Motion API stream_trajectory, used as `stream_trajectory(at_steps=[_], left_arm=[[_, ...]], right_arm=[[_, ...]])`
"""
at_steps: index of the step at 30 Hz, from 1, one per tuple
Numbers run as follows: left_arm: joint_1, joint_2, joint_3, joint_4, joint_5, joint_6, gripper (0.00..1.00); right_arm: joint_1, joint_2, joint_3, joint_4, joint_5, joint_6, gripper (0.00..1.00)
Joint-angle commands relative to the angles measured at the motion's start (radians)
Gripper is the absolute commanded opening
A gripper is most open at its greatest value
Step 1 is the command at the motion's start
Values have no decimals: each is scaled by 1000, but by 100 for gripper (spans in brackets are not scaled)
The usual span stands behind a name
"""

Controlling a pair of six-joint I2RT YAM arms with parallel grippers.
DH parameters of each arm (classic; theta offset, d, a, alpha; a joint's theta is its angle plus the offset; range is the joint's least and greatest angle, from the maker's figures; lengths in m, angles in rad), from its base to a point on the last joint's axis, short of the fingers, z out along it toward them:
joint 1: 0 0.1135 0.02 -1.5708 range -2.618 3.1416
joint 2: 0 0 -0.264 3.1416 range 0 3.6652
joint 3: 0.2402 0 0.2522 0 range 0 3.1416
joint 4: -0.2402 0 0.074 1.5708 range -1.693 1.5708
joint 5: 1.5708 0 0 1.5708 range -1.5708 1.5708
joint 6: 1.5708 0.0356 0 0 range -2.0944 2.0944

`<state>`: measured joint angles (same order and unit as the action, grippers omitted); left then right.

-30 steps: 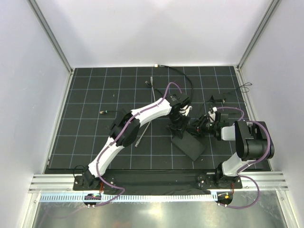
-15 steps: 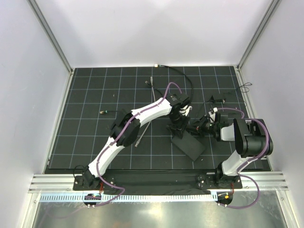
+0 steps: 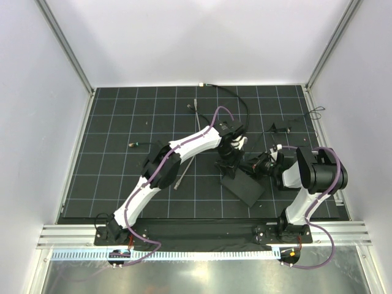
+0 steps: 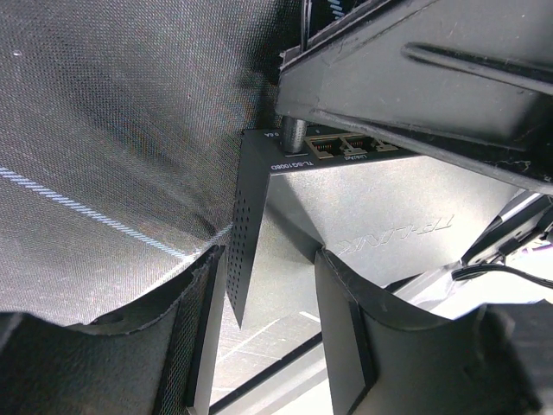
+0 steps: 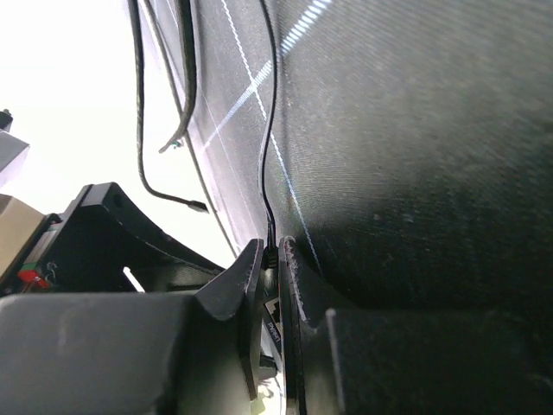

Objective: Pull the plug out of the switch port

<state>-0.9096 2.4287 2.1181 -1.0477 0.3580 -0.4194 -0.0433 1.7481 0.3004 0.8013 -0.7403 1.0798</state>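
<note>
Pinching the plug (image 5: 270,252) at lower centre with the right gripper (image 5: 270,268), best drawn straight from the switch port (image 4: 295,145), spread left gripper (image 4: 270,259) straddling the box (image 4: 389,207).

The table (image 3: 110,153) was overlooked from above its near edge. It was viewed closely from both wrists; the black box (image 3: 243,188) was shared by the overhead and left-wrist views.

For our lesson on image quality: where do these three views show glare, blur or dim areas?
Top external: evenly lit and sharp. Left wrist: left claw shadowed, slightly soft; switch box label sharp. Right wrist: upper left blown out white; right claw around the plug dark and soft.
</note>
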Motion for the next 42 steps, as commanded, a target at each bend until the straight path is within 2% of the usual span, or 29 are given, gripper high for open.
stream_trajectory(at_steps=[1,6,8,15,16,19,29,33,35,40,42], left_arm=[[-14,29,-30,-48,-24,10,49],[-17,30,-30,-51,-34,8,48],[-17,32,-29,-54,-36,10,48],[-20,35,-32,-55,-40,10,48],[-21,33,-30,-57,-39,13,48],[-22,33,-33,-55,-39,13,47],[-26,36,-35,-54,-30,14,47],[-29,46,-33,-55,-24,14,47],[-29,50,-33,-54,-21,14,47],[-38,58,-21,-69,-27,24,47],[-40,59,-21,-74,-25,27,47]], right_arm=[[6,44,-26,198,140,92,1],[5,39,-40,217,208,123,1],[5,21,-40,176,240,106,1],[-7,-82,-15,-16,314,-27,1],[-7,-114,-3,-105,324,-56,1],[-7,-136,35,-192,346,-132,1],[-10,-114,60,-188,315,-149,1],[-9,-46,10,16,282,-11,1],[-10,-41,-3,44,297,23,1],[-12,-64,5,4,323,-15,1],[-12,-94,37,-115,357,-101,1]])
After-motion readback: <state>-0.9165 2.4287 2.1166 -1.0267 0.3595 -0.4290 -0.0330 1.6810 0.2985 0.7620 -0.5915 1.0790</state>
